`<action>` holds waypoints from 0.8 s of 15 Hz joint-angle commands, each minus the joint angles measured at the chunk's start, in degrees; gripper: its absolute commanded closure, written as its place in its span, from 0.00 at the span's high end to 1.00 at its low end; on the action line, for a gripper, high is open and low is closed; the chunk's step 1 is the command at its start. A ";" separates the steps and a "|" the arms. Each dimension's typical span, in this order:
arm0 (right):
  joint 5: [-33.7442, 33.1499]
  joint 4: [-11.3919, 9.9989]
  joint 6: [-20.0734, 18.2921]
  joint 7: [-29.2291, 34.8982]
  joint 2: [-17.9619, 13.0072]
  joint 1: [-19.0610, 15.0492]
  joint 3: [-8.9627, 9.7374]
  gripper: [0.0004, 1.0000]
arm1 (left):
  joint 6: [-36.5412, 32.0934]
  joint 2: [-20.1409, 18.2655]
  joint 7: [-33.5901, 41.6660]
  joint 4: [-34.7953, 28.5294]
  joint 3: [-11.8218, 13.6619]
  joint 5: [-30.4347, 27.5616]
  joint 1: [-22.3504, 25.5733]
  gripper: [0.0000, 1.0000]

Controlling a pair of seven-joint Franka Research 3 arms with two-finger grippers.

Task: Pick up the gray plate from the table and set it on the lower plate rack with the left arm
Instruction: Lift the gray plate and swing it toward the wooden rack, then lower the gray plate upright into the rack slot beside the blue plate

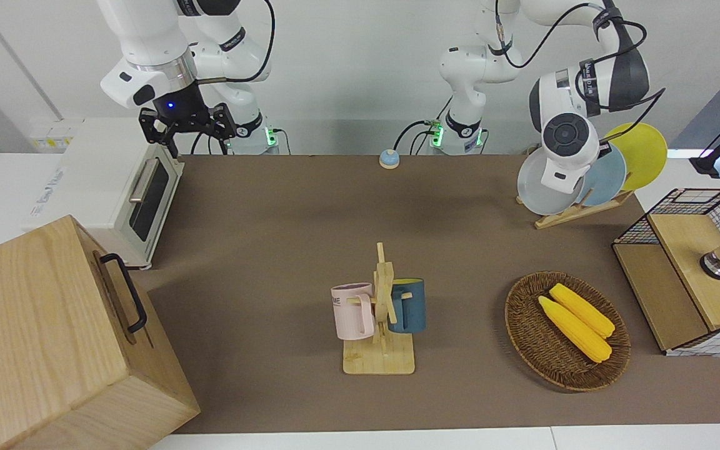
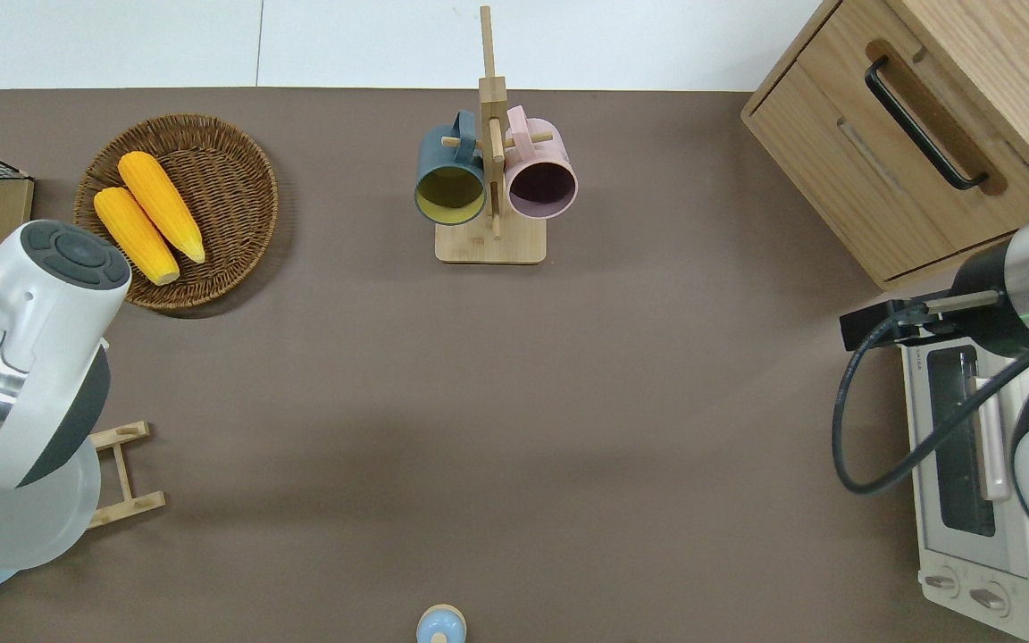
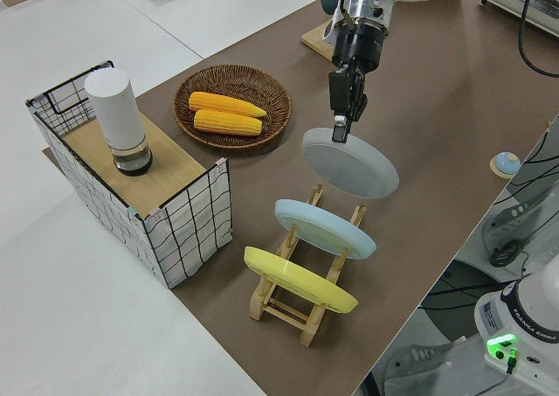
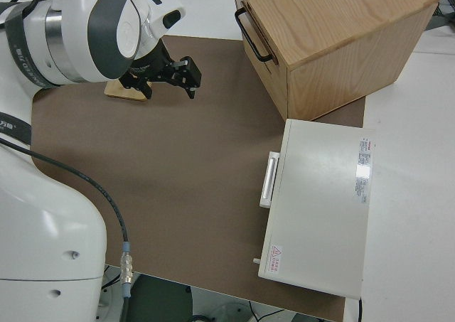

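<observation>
The left pincer (image 3: 342,127) pinches the gray plate (image 3: 350,163) by its rim above the lower plate rack (image 3: 306,282) at the bench's corner, needing lowering into the empty slot.

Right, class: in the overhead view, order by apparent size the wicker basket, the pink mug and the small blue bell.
1. Wicker basket, largest.
2. Pink mug.
3. Blue bell, smallest, partly cut off by the picture's edge.

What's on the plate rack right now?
On the plate rack sit a yellow plate and a light blue plate, each in a slot. The gray plate hangs above its free end in the left pincer, not yet seated. The occupied slots are covered.
</observation>
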 commanded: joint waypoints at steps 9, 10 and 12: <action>-0.08 0.51 -0.81 0.69 -0.07 -1.06 0.98 0.98 | -1.11 3.28 -15.52 -6.50 -2.45 2.04 -0.63 0.00; -0.08 0.51 -0.81 0.69 -0.07 -1.06 0.98 0.98 | -0.93 3.63 -17.28 -6.50 -2.97 1.00 -0.63 0.00; -0.08 0.51 -0.81 0.69 -0.07 -1.06 0.98 0.98 | -0.84 4.16 -18.61 -6.50 -3.15 0.29 -0.63 0.00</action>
